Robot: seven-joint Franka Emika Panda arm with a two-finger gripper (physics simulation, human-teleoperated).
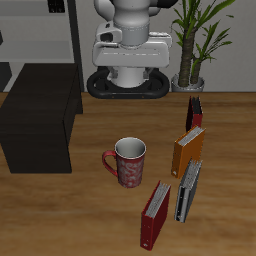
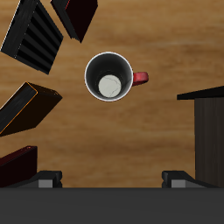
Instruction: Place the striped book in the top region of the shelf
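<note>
One mug [image 2: 110, 77] — pale disc inside

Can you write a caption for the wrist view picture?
Looking down on the red mug, with the striped book and black shelf nearby.

Wooden table [image 1: 90, 215] carries shelf [image 1: 38, 120], mug [image 1: 129, 162], books [image 1: 188, 190].

The striped book [image 1: 189, 191] [image 2: 35, 37] stands upright on edge near the table's front edge, its pale edge showing. The shelf [image 1: 38, 118] [image 2: 208, 131], a low black box, sits well apart across the table.
</note>
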